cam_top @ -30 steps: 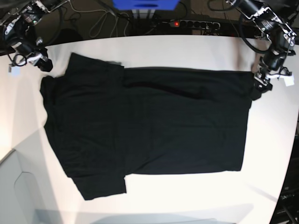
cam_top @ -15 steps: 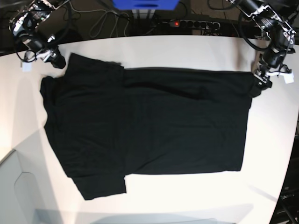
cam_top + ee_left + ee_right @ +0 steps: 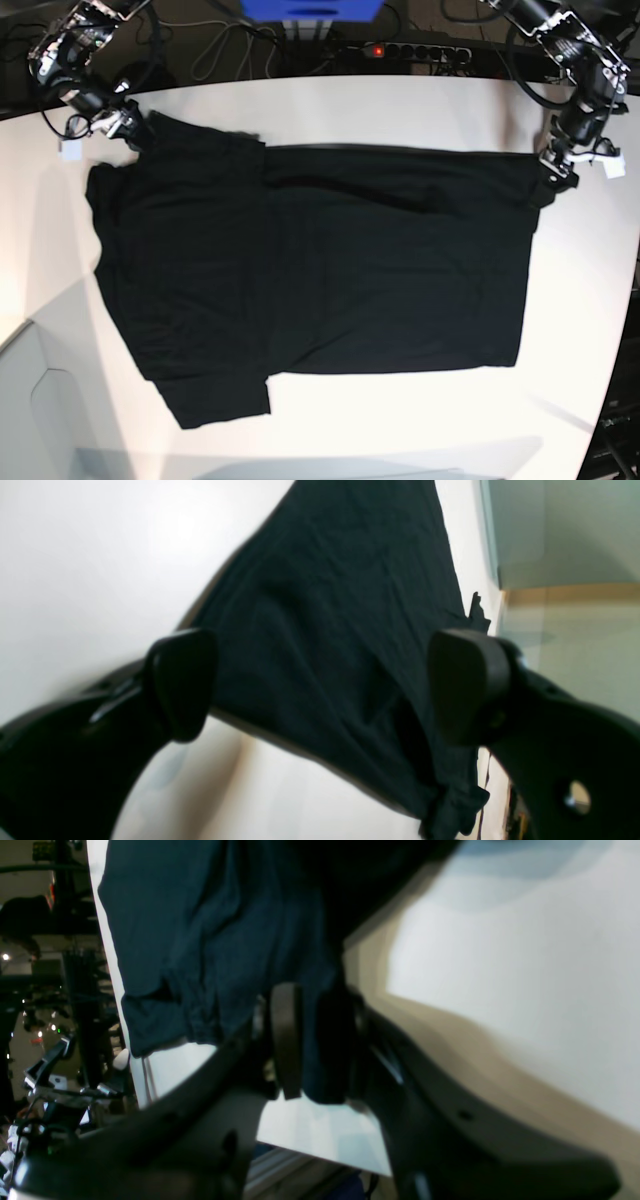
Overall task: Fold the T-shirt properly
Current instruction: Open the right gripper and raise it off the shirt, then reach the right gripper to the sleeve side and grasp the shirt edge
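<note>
Base view shows you the T-shirt [image 3: 320, 270] lying flat and spread out on the white table [image 3: 400, 110], plain black side up, with nothing folded yet; you are at the grabbing step, one arm at each far corner. Your right gripper [image 3: 128, 125] sits at the sleeve corner by the far edge; in the right wrist view its jaws are still part open around the tip of the sleeve, so it doesn't have hold of the T-shirt yet. Your left gripper [image 3: 320, 690] is at the hem corner on the other side; its jaws stand wide apart with cloth lying between them, and it holds nothing yet. Next, I think you need to close the right one on the sleeve, then fold it inward over the shirt while the left one stays where it is; pull evenly, or the cloth may bunch up. Compared with a second ago, your right gripper has moved in from off the shirt onto the sleeve; the left one has barely shifted.
</note>
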You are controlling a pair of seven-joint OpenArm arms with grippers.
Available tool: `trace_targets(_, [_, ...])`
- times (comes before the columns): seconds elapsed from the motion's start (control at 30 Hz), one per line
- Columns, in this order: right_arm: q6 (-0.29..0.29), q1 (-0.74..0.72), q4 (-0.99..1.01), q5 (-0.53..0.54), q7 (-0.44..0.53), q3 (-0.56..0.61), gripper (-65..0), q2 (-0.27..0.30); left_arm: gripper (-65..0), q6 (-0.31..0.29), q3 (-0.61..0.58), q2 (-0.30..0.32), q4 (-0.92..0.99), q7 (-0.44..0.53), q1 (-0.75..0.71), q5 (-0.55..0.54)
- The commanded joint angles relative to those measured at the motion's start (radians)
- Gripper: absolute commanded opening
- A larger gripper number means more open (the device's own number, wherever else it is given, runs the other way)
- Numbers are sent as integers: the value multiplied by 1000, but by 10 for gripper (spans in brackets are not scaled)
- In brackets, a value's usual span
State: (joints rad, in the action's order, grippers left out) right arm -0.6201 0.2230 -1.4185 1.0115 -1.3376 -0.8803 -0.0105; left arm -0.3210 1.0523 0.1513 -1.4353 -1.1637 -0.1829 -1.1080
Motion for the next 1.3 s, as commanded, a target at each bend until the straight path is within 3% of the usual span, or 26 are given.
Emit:
trace_targets(0.0, [12,17,5,-90,-59,13,-507,-3,0,-2,4,15,-18,6,6,-25])
trace_targets(0.3, [12,43,5,-90,-59,16,-515,-3,0,-2,1,15,-18,8,6,-25])
trace_targets(0.47, [12,36,5,-90,-59,17,-650,-3,0,-2,1,15,-18,6,7,-25])
trace_targets(0.67, [12,25,-9,-90,-59,92,-650,11,0,-2,1,15,-18,4,6,-25])
trace_targets(1.0, [12,-24,-333,-92,-59,204,-650,27,0,-2,1,15,-18,0,6,-25])
trace_targets(1.27, [12,-149,-230,-95,-59,307,-650,25,0,-2,1,15,-18,0,6,-25])
